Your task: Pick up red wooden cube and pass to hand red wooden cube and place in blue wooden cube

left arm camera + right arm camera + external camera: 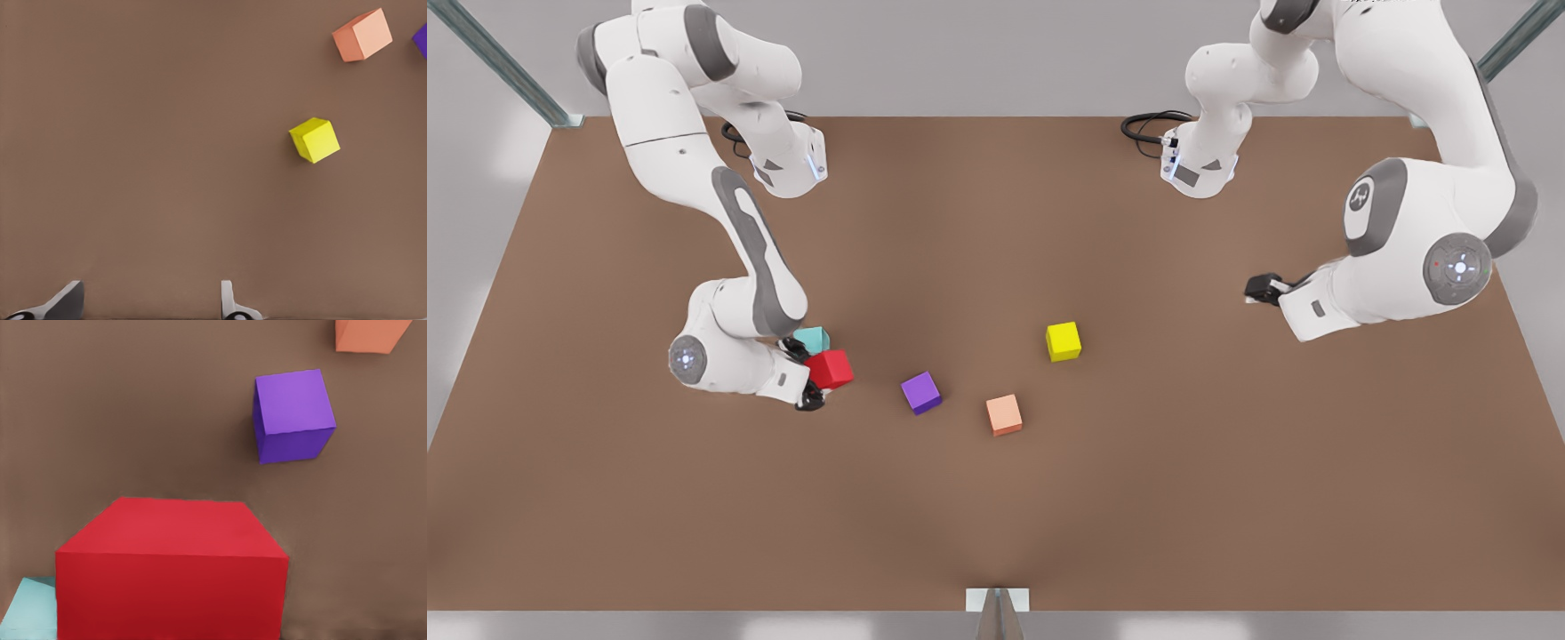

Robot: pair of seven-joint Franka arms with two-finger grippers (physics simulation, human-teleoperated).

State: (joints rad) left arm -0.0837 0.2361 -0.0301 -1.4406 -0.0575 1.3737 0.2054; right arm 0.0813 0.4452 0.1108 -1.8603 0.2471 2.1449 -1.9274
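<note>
The red wooden cube (830, 368) sits between the fingers of my right gripper (809, 373), which is shut on it at the front view's left. In the right wrist view the red wooden cube (170, 580) looms close. Directly behind and partly under it is the teal blue wooden cube (813, 338), whose corner (27, 608) peeks out beside the red one. Whether the two cubes touch I cannot tell. My left gripper (1263, 289) waits at the front view's right, above the table, open with nothing between its fingertips (150, 301).
A purple cube (921, 392), a pale salmon cube (1004, 414) and a yellow cube (1064, 341) lie on the brown table (996, 516) between the two arms. The purple cube is nearest the red one. Cables lie at the arm bases at the back.
</note>
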